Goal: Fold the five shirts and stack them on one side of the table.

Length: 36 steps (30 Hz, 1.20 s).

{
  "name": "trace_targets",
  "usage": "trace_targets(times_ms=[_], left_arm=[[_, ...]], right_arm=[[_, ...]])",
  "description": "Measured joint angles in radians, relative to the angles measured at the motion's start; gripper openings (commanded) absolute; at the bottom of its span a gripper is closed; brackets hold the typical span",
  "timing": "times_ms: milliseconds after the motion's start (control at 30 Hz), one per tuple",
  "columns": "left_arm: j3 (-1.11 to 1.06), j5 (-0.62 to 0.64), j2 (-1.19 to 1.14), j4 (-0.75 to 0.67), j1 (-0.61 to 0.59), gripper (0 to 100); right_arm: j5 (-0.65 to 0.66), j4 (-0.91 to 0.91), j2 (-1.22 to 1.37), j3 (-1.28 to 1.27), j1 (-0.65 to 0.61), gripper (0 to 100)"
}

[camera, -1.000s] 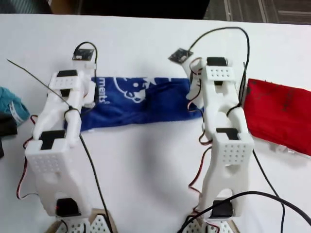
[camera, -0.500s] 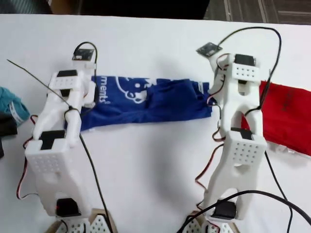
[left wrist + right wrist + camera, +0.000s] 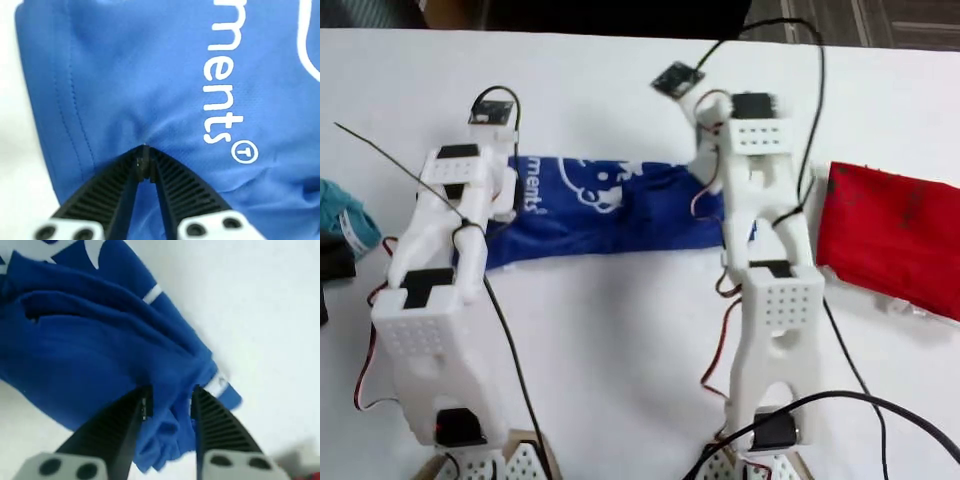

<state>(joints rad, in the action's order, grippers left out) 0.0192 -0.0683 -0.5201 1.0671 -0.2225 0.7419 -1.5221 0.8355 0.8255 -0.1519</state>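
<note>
A blue shirt (image 3: 620, 215) with white print lies in a long band across the table between the two arms. My left gripper (image 3: 144, 164) is shut on a pinch of its cloth beside the white lettering, at the band's left end (image 3: 510, 210). My right gripper (image 3: 171, 399) is at the band's right end, open above a bunched fold of the blue shirt (image 3: 100, 340), with nothing held between the fingers (image 3: 144, 405). A folded red shirt (image 3: 890, 235) lies flat to the right of the right arm (image 3: 760, 190).
A teal cloth (image 3: 342, 215) and a dark object (image 3: 332, 258) sit at the table's left edge. Cables loop over both arms. Bare white table (image 3: 620, 340) lies in front of the blue shirt and behind it.
The right arm swung right toward the red shirt, stretching the blue shirt's end that way, then came back left. The left arm stayed still.
</note>
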Motion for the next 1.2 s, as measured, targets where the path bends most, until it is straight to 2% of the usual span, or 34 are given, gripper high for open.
trace_targets(times_ms=[100,233,467,700,933,1067,1200], left_arm=[[0.000,0.000,0.000,0.000,0.000,3],[0.000,0.000,0.000,0.000,0.000,3],[0.000,0.000,0.000,0.000,0.000,3],[0.000,0.000,0.000,0.000,0.000,3],[0.000,0.000,0.000,0.000,0.000,3],[0.000,0.000,0.000,0.000,0.000,3],[0.000,0.000,0.000,0.000,0.000,3]], right_arm=[[-0.006,0.003,0.077,0.034,-0.003,13.9],[-0.009,0.006,0.138,0.109,0.000,1.8],[-0.009,0.006,0.146,0.261,-0.002,2.1],[-0.009,-0.011,0.158,0.295,-0.002,2.6],[-0.017,-0.058,0.178,0.298,-0.005,19.3],[-0.101,-0.104,0.180,0.367,-0.031,19.7],[-0.175,-0.157,0.178,0.410,-0.109,19.7]])
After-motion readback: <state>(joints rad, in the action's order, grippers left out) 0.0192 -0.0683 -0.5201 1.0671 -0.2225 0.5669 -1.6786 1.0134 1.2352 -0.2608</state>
